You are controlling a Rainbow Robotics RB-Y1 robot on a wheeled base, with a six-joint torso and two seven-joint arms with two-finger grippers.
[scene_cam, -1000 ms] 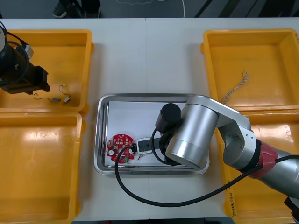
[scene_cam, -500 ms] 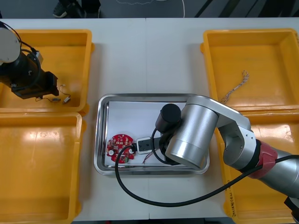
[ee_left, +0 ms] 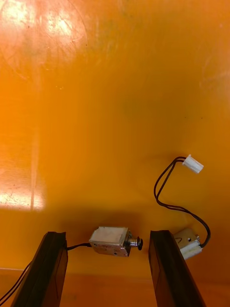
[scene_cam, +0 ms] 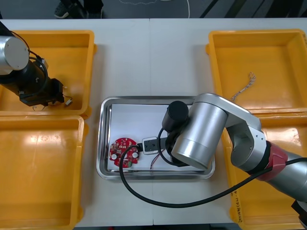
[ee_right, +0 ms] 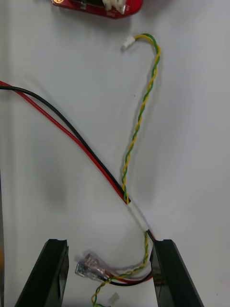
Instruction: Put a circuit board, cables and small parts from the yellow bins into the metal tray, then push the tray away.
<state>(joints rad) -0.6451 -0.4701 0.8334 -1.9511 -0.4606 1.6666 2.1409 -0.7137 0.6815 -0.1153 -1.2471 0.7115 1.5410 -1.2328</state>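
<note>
My left tool (ee_left: pixel 106 234) stands with its fingers apart inside a yellow bin (ee_left: pixel 115 96), and a small metal part (ee_left: pixel 111 241) lies between them. My right tool (ee_right: pixel 109 242) is also spread, low over the metal tray (scene_cam: pixel 102 139). Cables (ee_right: pixel 139 217) lie between its fingers, and the circuit board (ee_right: pixel 100 5) is beyond their tips.

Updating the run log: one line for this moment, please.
left gripper open over small metal part in far-left bin | right gripper open above cables in tray

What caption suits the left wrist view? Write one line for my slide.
Left pincer open either side of a small metal part in a yellow bin, black cable nearby.
</note>
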